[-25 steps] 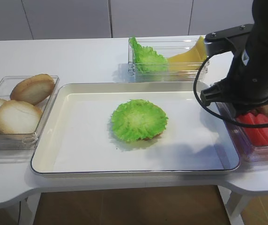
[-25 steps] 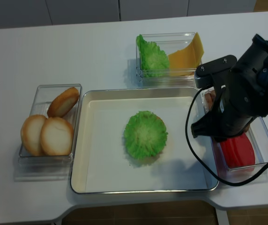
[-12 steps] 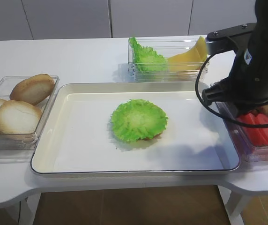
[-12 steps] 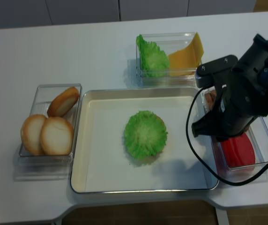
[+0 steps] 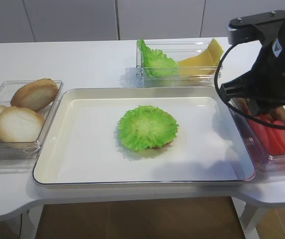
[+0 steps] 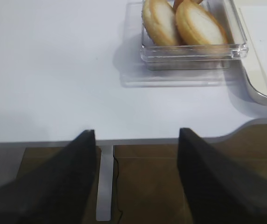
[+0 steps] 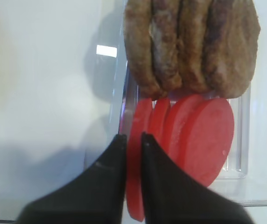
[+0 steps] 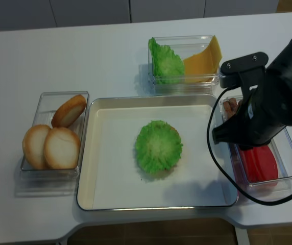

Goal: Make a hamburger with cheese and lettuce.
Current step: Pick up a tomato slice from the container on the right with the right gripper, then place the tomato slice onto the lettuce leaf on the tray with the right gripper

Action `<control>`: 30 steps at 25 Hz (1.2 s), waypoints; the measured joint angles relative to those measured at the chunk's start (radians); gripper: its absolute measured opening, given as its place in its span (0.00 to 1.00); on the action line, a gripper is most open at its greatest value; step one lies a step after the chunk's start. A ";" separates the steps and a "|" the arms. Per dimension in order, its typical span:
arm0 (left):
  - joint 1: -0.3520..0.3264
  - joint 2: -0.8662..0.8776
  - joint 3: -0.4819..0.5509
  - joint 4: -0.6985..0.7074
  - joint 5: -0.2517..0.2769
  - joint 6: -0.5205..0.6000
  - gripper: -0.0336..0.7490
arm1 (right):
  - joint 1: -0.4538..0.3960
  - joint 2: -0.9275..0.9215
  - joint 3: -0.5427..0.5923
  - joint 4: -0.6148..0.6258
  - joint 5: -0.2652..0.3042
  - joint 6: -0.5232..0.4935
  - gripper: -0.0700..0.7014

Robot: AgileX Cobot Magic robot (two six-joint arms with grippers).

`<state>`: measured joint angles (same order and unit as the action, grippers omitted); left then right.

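The hamburger (image 5: pixel 147 127), a bun half under a frilly green lettuce leaf, lies in the middle of the metal tray (image 5: pixel 82 164); it also shows in the other high view (image 8: pixel 158 147). Cheese slices (image 5: pixel 202 59) and spare lettuce (image 5: pixel 155 60) stand in the clear box at the back. My right gripper (image 7: pixel 133 136) hangs over the right-hand box, its jaws nearly together on the leftmost red slice (image 7: pixel 138 116). In the high views that gripper shows too. My left gripper (image 6: pixel 136 133) is open and empty past the table's front left edge.
A clear box at the left holds three plain bun halves (image 5: pixel 18 124), which also show in the left wrist view (image 6: pixel 185 21). The right-hand box (image 5: pixel 277 164) holds red slices (image 7: pixel 203 135) and brown patties (image 7: pixel 194 46). A black cable loops from the right arm over the tray's right rim.
The right arm has moved to the right and a little up, away from the tray and over the right-hand box. The hamburger and the boxes have not moved.
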<state>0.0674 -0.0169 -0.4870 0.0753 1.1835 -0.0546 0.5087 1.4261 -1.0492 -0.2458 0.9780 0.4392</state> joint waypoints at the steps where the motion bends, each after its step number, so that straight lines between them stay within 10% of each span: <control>1: 0.000 0.000 0.000 0.000 0.000 0.000 0.57 | 0.000 -0.008 0.000 0.001 0.002 0.000 0.19; 30: 0.000 0.000 0.000 0.000 0.000 0.000 0.57 | 0.000 -0.183 -0.115 0.078 0.060 -0.040 0.19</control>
<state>0.0674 -0.0169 -0.4870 0.0753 1.1835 -0.0546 0.5087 1.2431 -1.1647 -0.1683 1.0376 0.3990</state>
